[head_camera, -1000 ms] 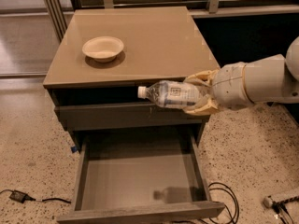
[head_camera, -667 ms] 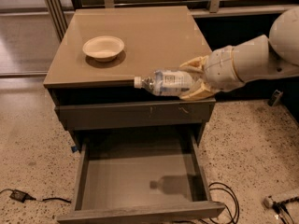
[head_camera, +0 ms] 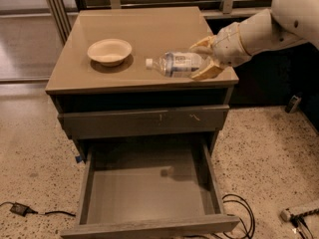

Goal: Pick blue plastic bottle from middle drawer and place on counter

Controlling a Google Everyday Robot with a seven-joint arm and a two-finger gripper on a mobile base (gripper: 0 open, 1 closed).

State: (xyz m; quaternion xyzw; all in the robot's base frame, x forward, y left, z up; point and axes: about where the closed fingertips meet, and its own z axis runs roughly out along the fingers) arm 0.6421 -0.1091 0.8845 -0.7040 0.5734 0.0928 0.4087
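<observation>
The counter (head_camera: 149, 29) filled the upper middle of the frame, glossy tan and catching the light. One white bowl (head_camera: 109, 51) sat right on it, toward the upper left of the top, apart from every edge. My gripper (head_camera: 194, 62) hung over the counter's right front corner, pinching the blue plastic bottle (head_camera: 174, 63) sideways, cap pointing left toward the bowl; whether the bottle touched the top, I couldn't tell. Below, the speckled floor (head_camera: 269, 148) carried the cabinet (head_camera: 144, 121), a black cable (head_camera: 20, 209) at lower left and more cables (head_camera: 241, 215) at lower right.

We see the cream end effector (head_camera: 200, 59) over the tan surface (head_camera: 149, 26), gripping the clear, pale-blue-labelled bottle (head_camera: 174, 63).
</observation>
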